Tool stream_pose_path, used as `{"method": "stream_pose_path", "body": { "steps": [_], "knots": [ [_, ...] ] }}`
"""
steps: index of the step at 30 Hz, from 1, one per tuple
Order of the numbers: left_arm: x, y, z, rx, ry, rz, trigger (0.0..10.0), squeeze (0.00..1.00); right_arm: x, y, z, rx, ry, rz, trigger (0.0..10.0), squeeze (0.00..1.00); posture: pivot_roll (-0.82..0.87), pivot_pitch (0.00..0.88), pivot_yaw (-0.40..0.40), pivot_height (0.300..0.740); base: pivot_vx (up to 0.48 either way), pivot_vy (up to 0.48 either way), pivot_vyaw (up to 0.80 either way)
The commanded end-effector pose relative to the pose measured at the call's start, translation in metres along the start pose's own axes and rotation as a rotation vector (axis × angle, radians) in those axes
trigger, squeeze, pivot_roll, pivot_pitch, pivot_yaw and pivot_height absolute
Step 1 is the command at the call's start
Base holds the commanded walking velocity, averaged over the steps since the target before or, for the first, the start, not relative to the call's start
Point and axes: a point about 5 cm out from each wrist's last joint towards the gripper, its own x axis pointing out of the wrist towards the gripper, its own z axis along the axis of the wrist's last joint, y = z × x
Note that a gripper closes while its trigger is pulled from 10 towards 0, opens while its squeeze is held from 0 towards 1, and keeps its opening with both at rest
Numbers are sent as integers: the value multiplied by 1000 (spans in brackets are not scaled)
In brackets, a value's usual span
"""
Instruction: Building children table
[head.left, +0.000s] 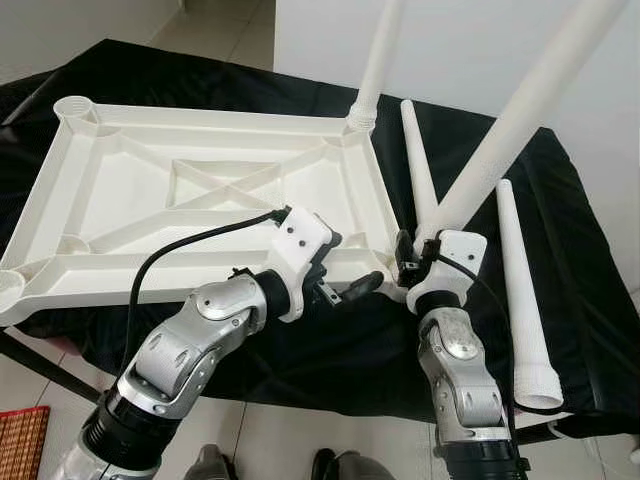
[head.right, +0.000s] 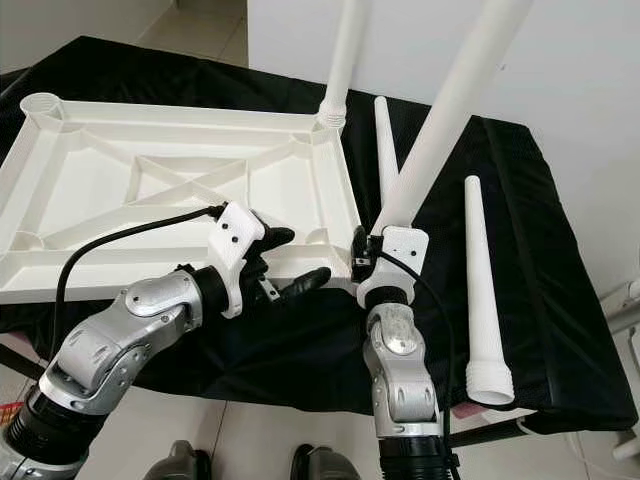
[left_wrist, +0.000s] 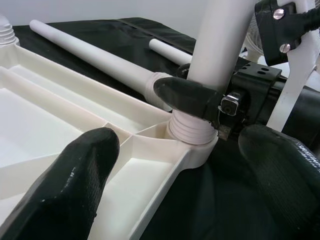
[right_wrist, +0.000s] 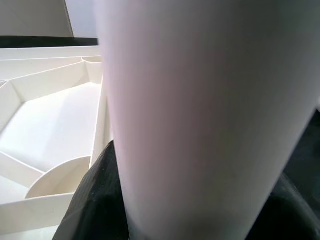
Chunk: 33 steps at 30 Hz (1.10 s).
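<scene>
**Leg at near-right socket, R gripper clamped**

Upside-down white tabletop (head.left: 200, 190) on black cloth (head.left: 330, 350), ribbed underside up, corner sockets showing. Far-right corner: one leg already standing (head.left: 378, 60) in its socket. L gripper (head.left: 345, 285) at near-right edge of tabletop, fingers (left_wrist: 75, 185) spread wide, nothing held, one finger over the tray rim, other out past the corner. Near-right corner: second leg (head.left: 520, 110) tilted up and to the right, threaded base (left_wrist: 192, 131) sitting in socket. R gripper (head.left: 412, 262) closed round that leg low down, just above socket. Further right: two loose legs flat on cloth, shorter-looking one (head.left: 417, 165) beside tabletop, other (head.left: 525, 300) w/ wide end toward robot.
</scene>
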Motion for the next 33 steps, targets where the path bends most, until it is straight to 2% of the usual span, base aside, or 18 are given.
{"method": "stream_pose_path", "body": {
  "steps": [1,2,3,9,14,15,16,17,18,22,23,26,32,33],
  "knots": [
    [1,-7,-2,-5,8,-67,10000,0,-3,-9,-8,-32,43,-62,10000,0,59,114,-97,740,0,0,0],
    [1,-7,-2,-4,8,-67,10000,0,-3,-10,-9,-30,46,-61,10000,0,59,114,-97,740,0,0,0],
    [1,-6,-2,-3,8,-67,10000,0,-4,-9,-8,-21,42,-59,10000,1000,57,113,-96,740,0,0,0],
    [1,-7,-2,-4,6,-71,10000,0,-5,-6,-5,2,16,-19,10000,1000,54,114,-94,740,0,0,0],
    [1,-8,-2,-5,6,-73,10000,0,-2,-9,3,42,-5,160,10000,1000,49,118,-94,740,0,0,0],
    [1,-8,-2,-5,6,-73,10000,0,-2,-9,3,42,-5,160,10000,1000,49,118,-94,740,0,0,0],
    [2,-8,-2,-5,6,-73,10000,0,-2,-10,3,46,4,217,10000,247,49,119,-93,740,0,0,0],
    [2,-7,-2,-6,6,-73,10000,0,-2,-12,4,27,5,297,10000,0,48,120,-93,740,0,0,0],
    [2,-7,-2,-6,6,-73,10000,0,-2,-12,4,27,5,297,10000,0,48,120,-93,740,0,0,0],
    [2,-7,-2,-6,5,-73,10000,0,3,-22,3,-29,24,474,10000,0,45,121,-91,740,0,0,0],
    [2,-7,-2,-6,5,-73,10000,0,3,-22,3,-29,24,474,10000,0,45,121,-91,740,0,0,0],
    [2,-6,-1,-6,5,-70,10000,0,9,-31,2,-63,38,576,10000,0,48,124,-88,740,0,0,0],
    [1,-6,-1,-6,5,-69,10000,0,11,-33,-1,-81,49,618,10000,0,47,128,-84,740,0,0,0],
    [1,-6,-1,-7,3,-67,10000,0,13,-35,-3,-84,61,656,6745,0,47,132,-80,740,0,0,0]
  ]
}}
